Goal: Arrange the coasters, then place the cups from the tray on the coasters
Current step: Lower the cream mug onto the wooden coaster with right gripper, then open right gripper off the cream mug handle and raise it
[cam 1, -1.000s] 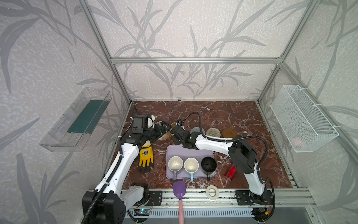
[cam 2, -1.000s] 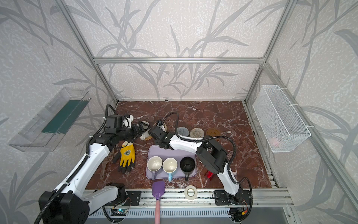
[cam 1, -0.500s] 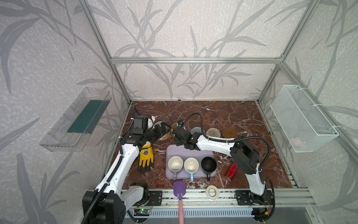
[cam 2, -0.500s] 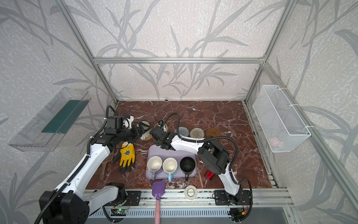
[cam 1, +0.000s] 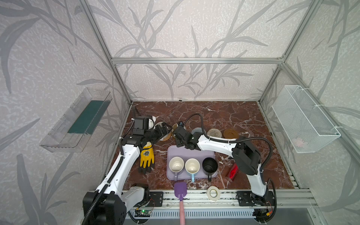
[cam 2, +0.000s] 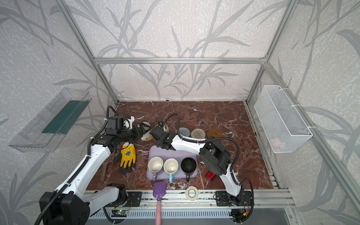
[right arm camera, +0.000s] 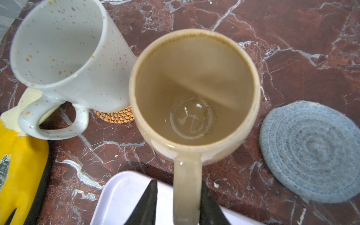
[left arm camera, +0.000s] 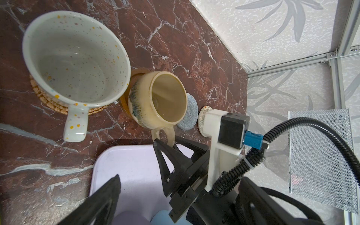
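The right gripper (right arm camera: 178, 187) stood with jaws slightly apart astride the handle of the cream-yellow cup (right arm camera: 194, 87), a gap showing on one side. That cup sat upright on an amber-brown coaster (left arm camera: 123, 105), just off the tray (right arm camera: 124, 194) corner. The white cup (right arm camera: 58, 48) on the orange rattan coaster (right arm camera: 116, 116) crowded one flank, with the left gripper (cam 2: 141, 130) near it, spread wide and empty, and the grey-blue coaster (right arm camera: 311, 152) lay on the other.
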Available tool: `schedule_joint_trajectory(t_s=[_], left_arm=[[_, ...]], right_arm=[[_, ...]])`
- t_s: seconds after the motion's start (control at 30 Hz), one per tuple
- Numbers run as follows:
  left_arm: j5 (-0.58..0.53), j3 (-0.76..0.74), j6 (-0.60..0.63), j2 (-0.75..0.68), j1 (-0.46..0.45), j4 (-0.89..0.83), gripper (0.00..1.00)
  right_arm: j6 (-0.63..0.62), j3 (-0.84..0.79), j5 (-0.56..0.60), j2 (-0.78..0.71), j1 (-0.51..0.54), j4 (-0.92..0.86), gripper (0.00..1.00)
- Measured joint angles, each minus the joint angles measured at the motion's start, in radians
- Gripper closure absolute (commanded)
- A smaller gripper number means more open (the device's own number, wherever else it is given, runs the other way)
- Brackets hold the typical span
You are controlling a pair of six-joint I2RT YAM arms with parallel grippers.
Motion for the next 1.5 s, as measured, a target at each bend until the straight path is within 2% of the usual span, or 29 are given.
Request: schedule_joint_trajectory(t_s=[0.17,0.3,0.4,0.53,0.73,0.83,1.13,1.23,1.33,1.5], left_arm=[[0.001,-0.006,0.000,0.000,0.000,0.008,0.03],[0.001,-0.016,0.000,0.000,0.000,0.011,0.04],[0.002,-0.017,0.000,0.000,0.000,0.014,0.04],[0.002,-0.017,0.000,0.000,0.001,0.015,0.04],[-0.001,-0.017,0.001,0.000,0.001,0.014,0.04],[-0.008,-0.017,0.002,0.000,0.008,0.014,0.04],[-0.010,-0.017,0.011,-0.005,0.010,0.012,0.04],[-0.012,-0.017,0.011,-0.015,0.016,0.011,0.04],[-0.016,-0.017,0.011,-0.031,0.020,0.006,0.04],[-0.016,-0.017,0.010,-0.032,0.022,0.006,0.04]], right_arm=[[-0.008,0.077,0.021,0.015,-0.005,-0.058,0.73],[-0.008,0.097,0.019,0.027,-0.009,-0.091,0.74],[-0.008,0.113,0.008,0.042,-0.010,-0.124,0.72],[-0.005,0.119,-0.003,0.049,-0.010,-0.152,0.65],[-0.003,0.145,-0.008,0.080,-0.016,-0.167,0.66],[0.000,0.187,-0.015,0.115,-0.024,-0.188,0.70],[0.009,0.204,-0.045,0.134,-0.034,-0.204,0.91],[0.009,0.204,-0.045,0.134,-0.034,-0.204,0.93],[0.009,0.206,-0.045,0.134,-0.034,-0.204,1.00],[0.019,0.206,-0.037,0.134,-0.034,-0.204,1.00]])
